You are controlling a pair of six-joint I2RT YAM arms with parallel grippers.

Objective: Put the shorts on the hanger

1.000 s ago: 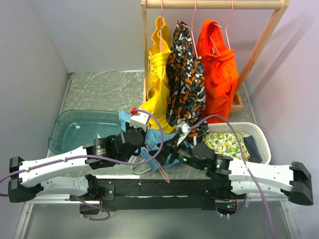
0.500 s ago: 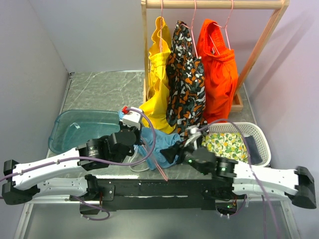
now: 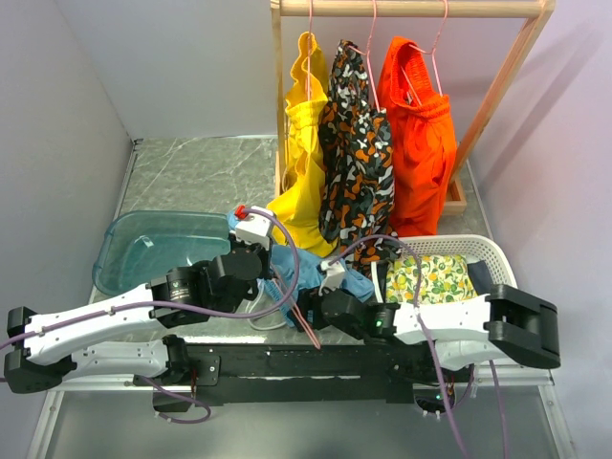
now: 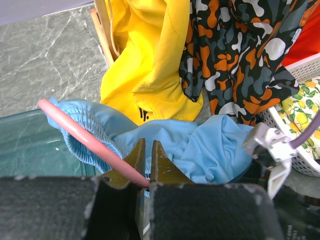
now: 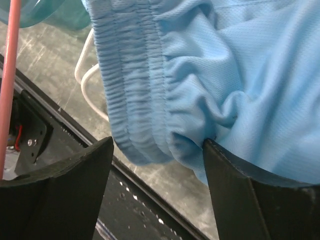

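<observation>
Your left gripper (image 4: 147, 155) is pressed together on the hanger (image 4: 85, 137), pinching the pink wire at its tips. The wire slants up to the left, and the gathered waistband of the shorts (image 4: 200, 145) bunches over its far end. It may run inside the waistband, but folds hide that.

Your right gripper (image 5: 157, 150) is spread wide just under the shorts. The waistband hangs between its fingers and the right finger touches the fabric. The shorts sit at bench centre between the two wrists, just in front of the hung clothes. The white drawstring (image 3: 263, 320) trails down to the near edge.

Edges:
- The black rail (image 3: 287, 361) runs right below the shorts.
- The teal basin (image 3: 143, 251) is close on the left.
- The white basket (image 3: 478, 245) with the lemon-print cloth (image 3: 430, 277) is close on the right.
- The wooden rack (image 3: 411, 8) stands behind, and its yellow garment (image 3: 304, 172) and patterned garment (image 3: 359, 153) hang down almost onto the shorts.
- The orange shorts (image 3: 421, 143) hang further right.

Open room is at rear left, on the bare grey marble of the bench (image 3: 201, 172). Plain pale walls close in on the left, back and right.
</observation>
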